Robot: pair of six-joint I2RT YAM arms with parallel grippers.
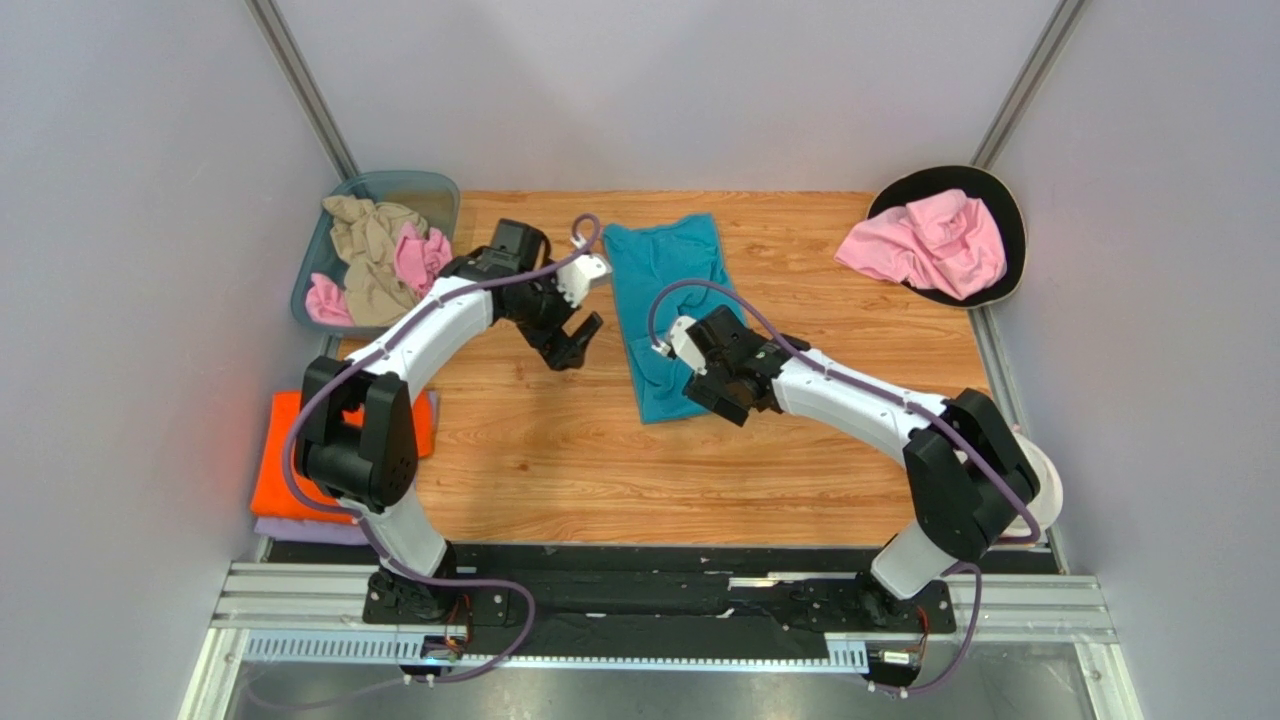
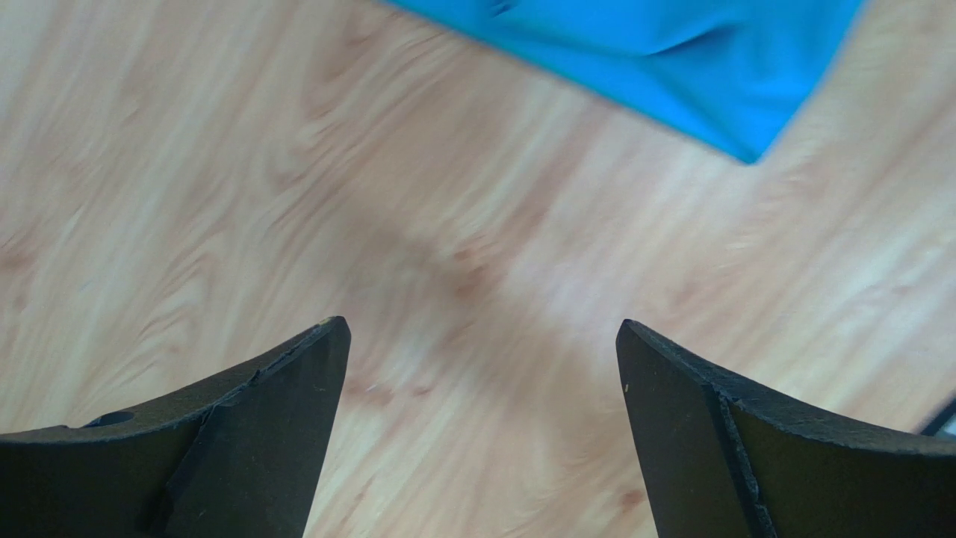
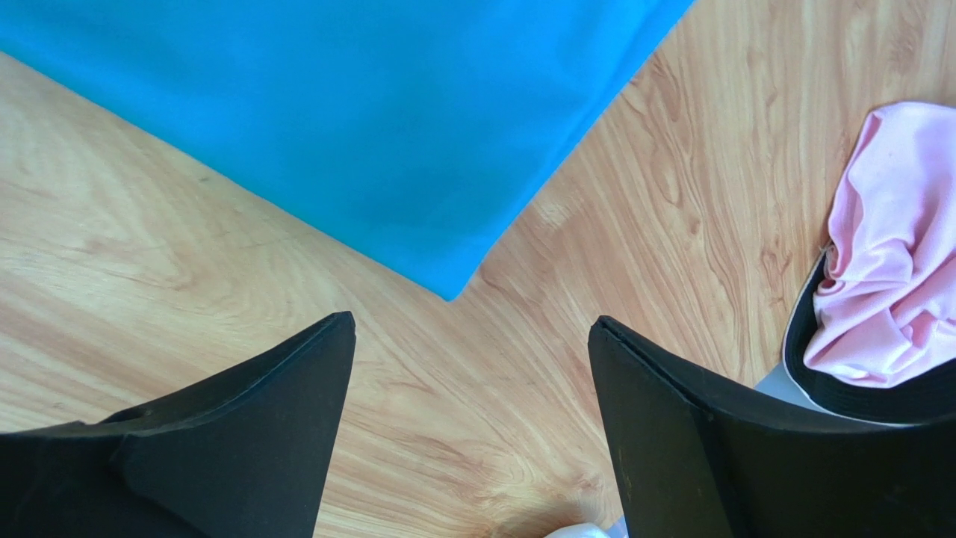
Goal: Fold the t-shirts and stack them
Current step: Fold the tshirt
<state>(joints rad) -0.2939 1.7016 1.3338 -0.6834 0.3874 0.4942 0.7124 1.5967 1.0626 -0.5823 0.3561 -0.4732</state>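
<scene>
A teal t-shirt (image 1: 672, 308) lies as a long narrow strip at the middle of the wooden table. My left gripper (image 1: 579, 336) hangs open just left of it, over bare wood; in the left wrist view the teal t-shirt (image 2: 673, 56) fills the top edge, beyond my left gripper (image 2: 480, 336). My right gripper (image 1: 703, 365) is open over the shirt's right edge. In the right wrist view, nothing sits in my right gripper (image 3: 471, 327), and a corner of the teal t-shirt (image 3: 337, 112) lies ahead. A folded orange t-shirt (image 1: 281, 450) rests on a lavender one (image 1: 301, 530) at the left.
A crumpled pink t-shirt (image 1: 924, 240) lies on a black round tray (image 1: 1010, 210) at the back right, the same pink t-shirt (image 3: 898, 258) showing in the right wrist view. A bin (image 1: 428, 192) at the back left holds beige and pink shirts. A white dish (image 1: 1047, 483) sits by the right arm.
</scene>
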